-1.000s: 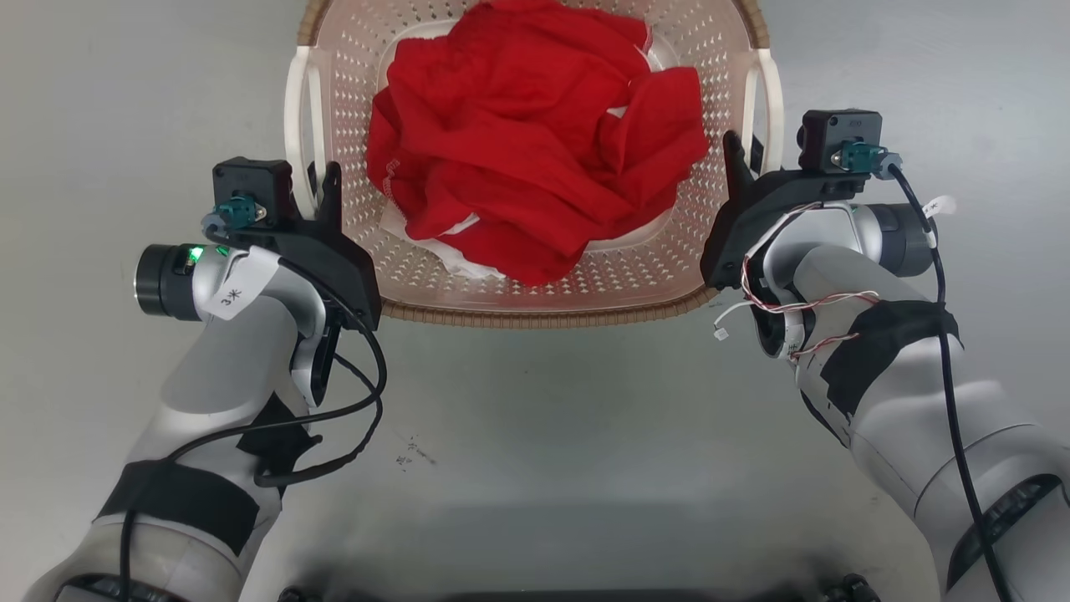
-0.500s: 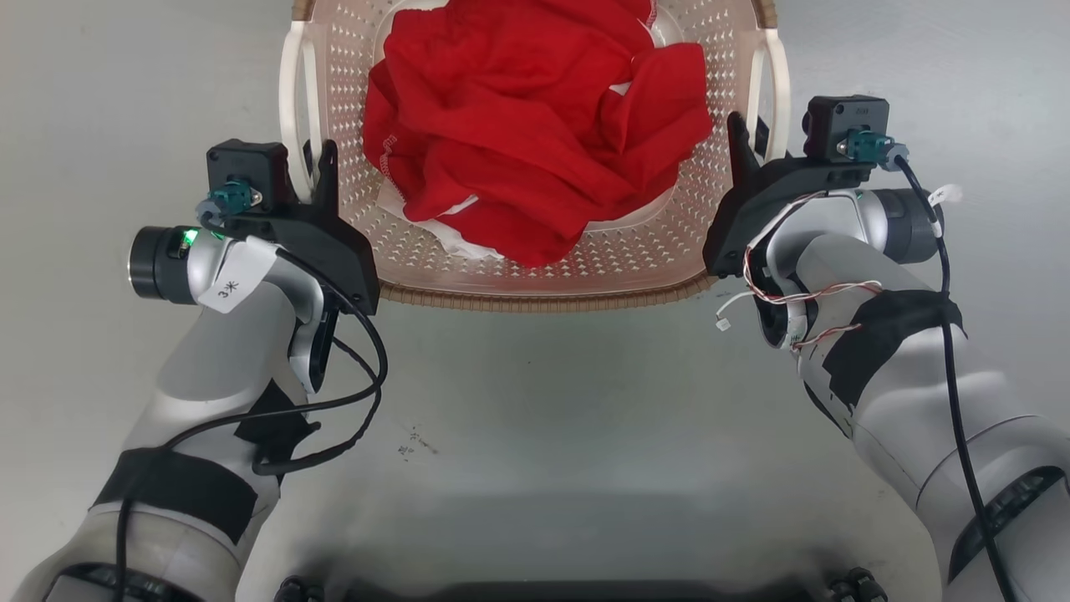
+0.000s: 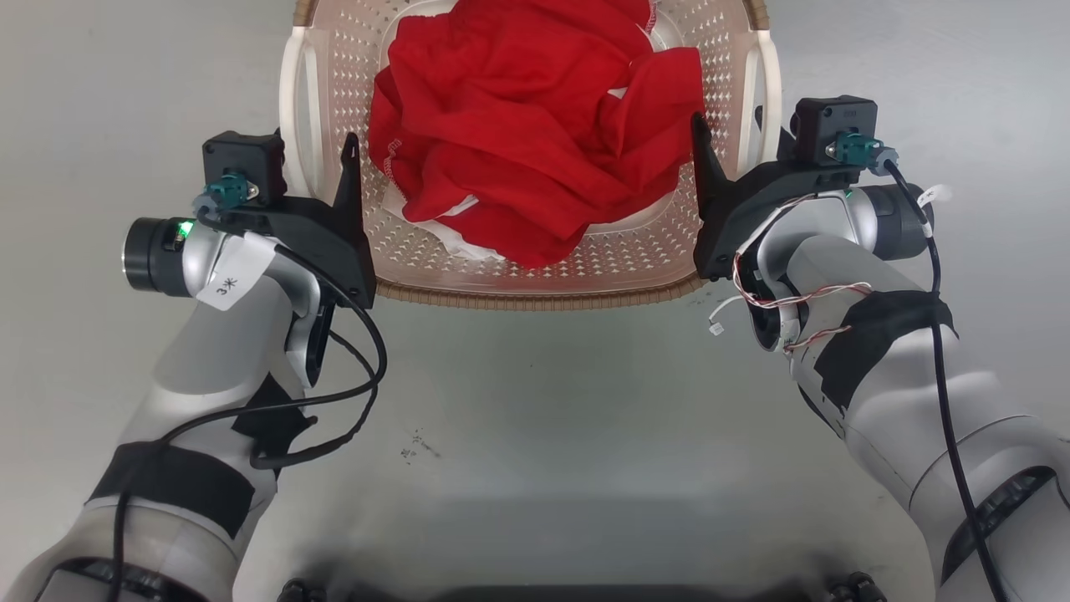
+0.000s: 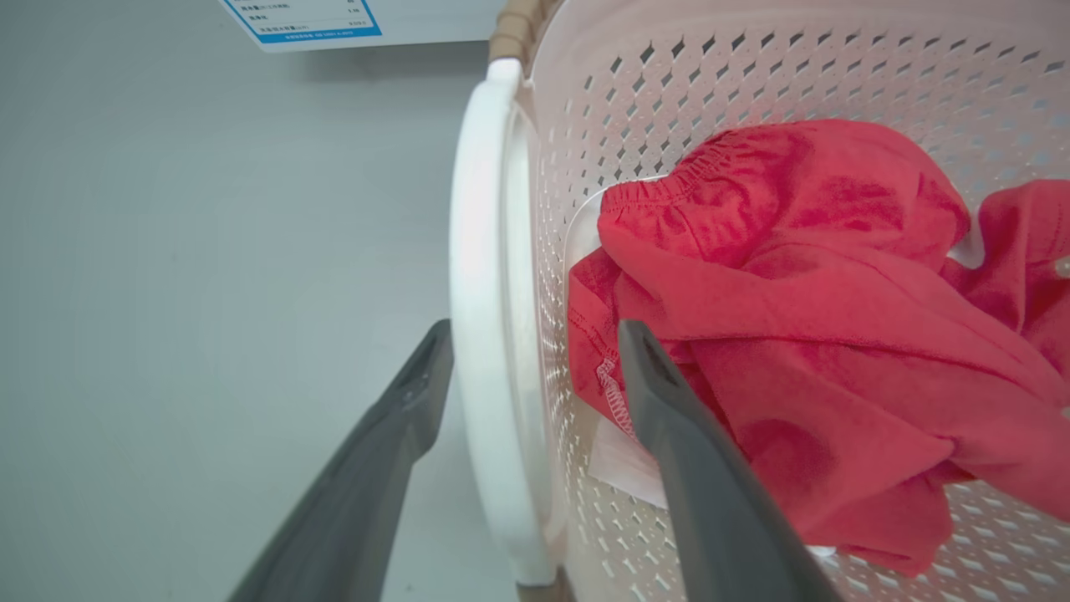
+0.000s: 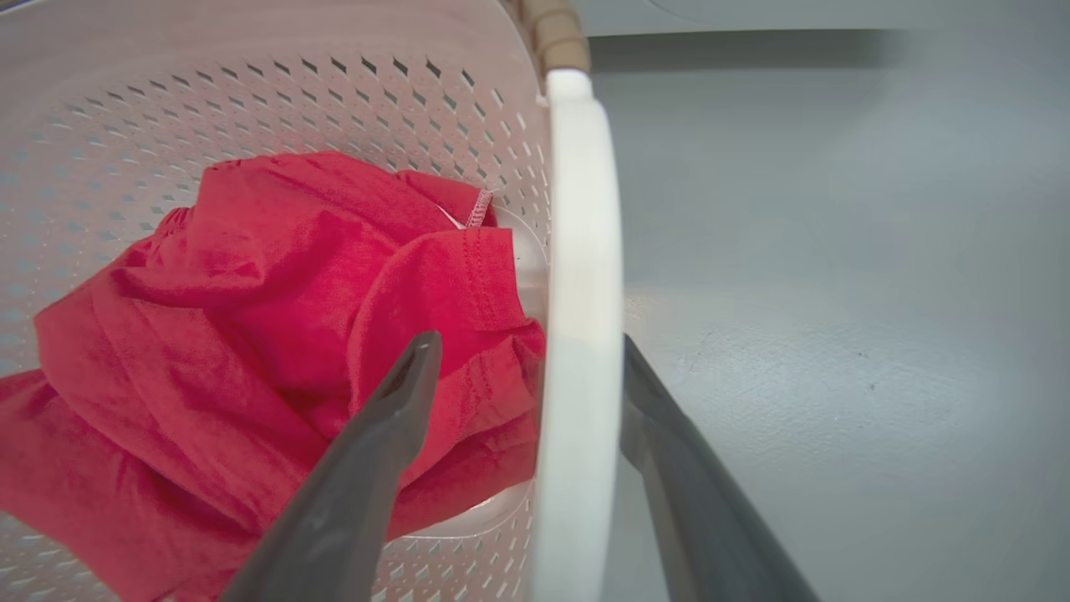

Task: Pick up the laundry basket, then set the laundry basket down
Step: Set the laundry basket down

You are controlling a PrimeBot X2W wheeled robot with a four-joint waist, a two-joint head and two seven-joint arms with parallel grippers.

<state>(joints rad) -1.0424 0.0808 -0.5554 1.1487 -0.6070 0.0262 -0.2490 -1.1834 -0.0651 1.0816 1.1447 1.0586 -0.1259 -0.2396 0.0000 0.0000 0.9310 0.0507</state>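
The laundry basket (image 3: 535, 298), pale pink with a brown rim, sits on the grey floor holding red clothes (image 3: 535, 125). My left gripper (image 3: 322, 155) is open and straddles the white left handle (image 3: 292, 100). In the left wrist view the left gripper (image 4: 535, 339) has one finger outside the handle (image 4: 485, 293) and one inside over the clothes, with a gap on the inner side only. My right gripper (image 3: 727, 125) is open around the right handle (image 3: 771, 84). In the right wrist view the right gripper (image 5: 527, 355) has its outer finger close against the handle (image 5: 581, 276).
A white appliance with a blue-edged label (image 4: 301, 21) stands beyond the basket. My own dark base (image 3: 568, 589) lies at the bottom of the head view. Open grey floor (image 3: 535, 418) lies on both sides and in front.
Both grippers have opened: each inner finger has swung inward over the basket, away from its handle. The basket stays on the floor; the head camera has shifted slightly.
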